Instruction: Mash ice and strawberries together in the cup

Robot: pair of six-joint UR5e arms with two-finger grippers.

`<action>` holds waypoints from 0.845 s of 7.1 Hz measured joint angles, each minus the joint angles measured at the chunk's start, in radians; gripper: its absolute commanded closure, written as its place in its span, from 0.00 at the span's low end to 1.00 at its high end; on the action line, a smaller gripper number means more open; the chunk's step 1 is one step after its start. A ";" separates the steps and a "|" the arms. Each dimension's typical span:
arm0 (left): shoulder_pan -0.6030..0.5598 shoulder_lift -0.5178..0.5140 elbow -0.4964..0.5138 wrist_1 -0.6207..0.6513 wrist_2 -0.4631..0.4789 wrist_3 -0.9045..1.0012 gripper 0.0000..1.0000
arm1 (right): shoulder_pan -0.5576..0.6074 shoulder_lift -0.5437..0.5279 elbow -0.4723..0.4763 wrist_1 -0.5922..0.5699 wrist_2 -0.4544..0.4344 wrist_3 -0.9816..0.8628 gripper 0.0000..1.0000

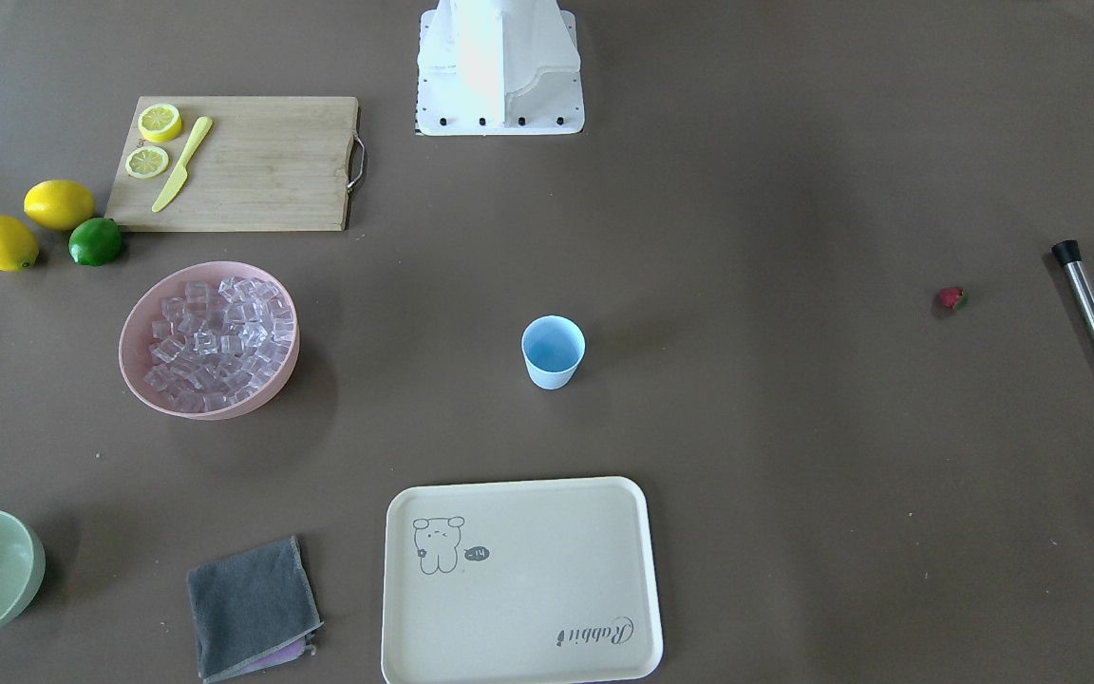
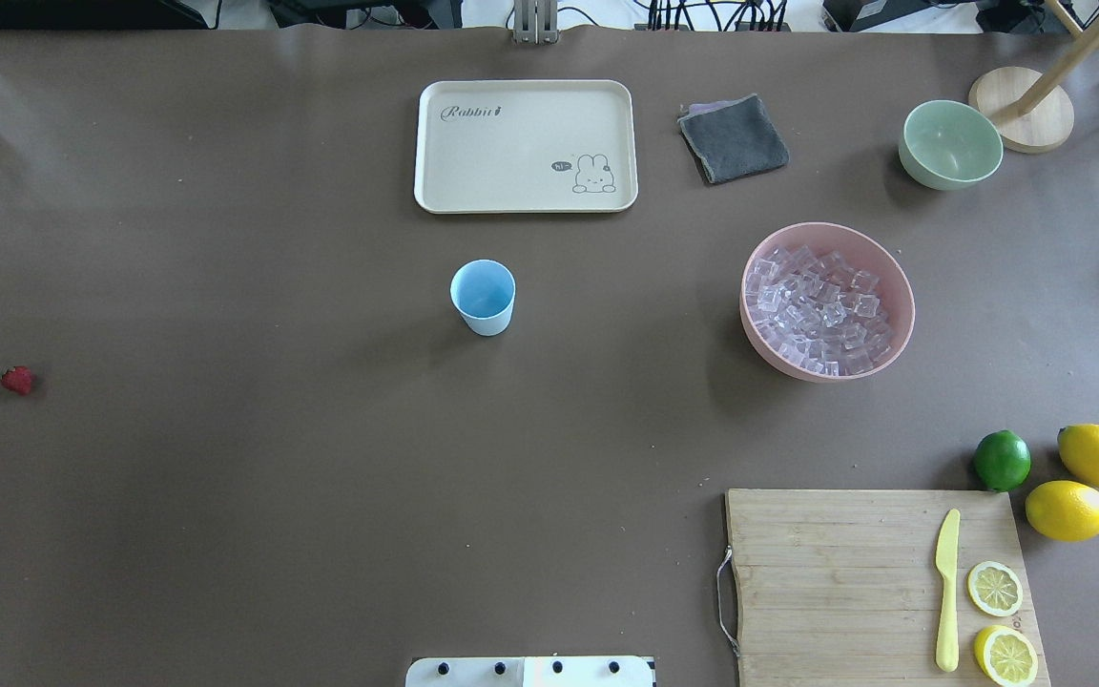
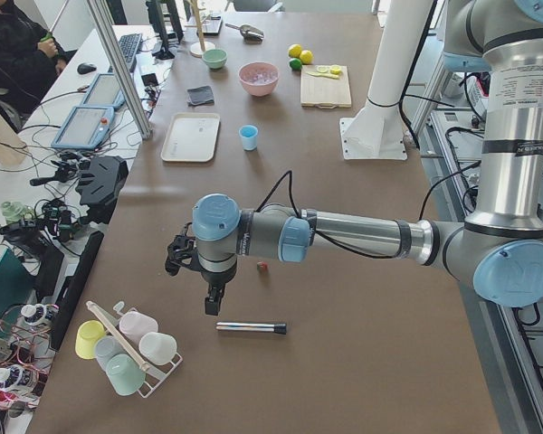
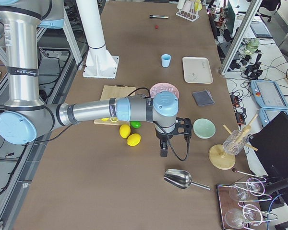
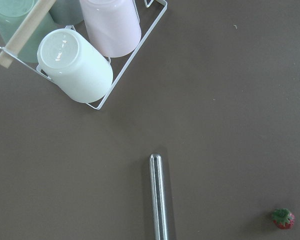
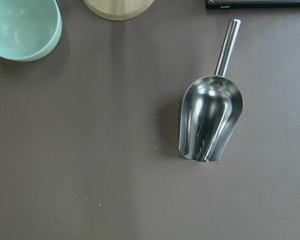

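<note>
Overhead exterior: cup (image 2: 483, 298) sat empty centrally, likely for shared reach; left gripper (image 3: 214, 306) hung near muddler (image 3: 252, 327), right gripper (image 4: 164, 151) near scoop (image 4: 180, 178); grip states: cannot tell.

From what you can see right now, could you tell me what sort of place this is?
Likely a robotics lab staged as a drinks station: a robot arm, operator tablets alongside, ice in a pink bowl.

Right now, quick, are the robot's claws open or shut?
Left claw: cannot tell, it shows only from the side.
Right claw: cannot tell, same reason.
</note>
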 measured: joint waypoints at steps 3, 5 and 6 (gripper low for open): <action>0.006 0.002 0.000 -0.027 0.003 -0.002 0.01 | 0.000 0.002 0.002 -0.001 -0.003 0.001 0.00; 0.024 0.008 -0.001 -0.047 0.007 0.000 0.01 | -0.002 0.010 0.001 -0.001 -0.003 0.001 0.00; 0.027 0.018 -0.011 -0.058 0.005 -0.001 0.01 | -0.005 0.018 0.000 -0.001 -0.002 0.001 0.00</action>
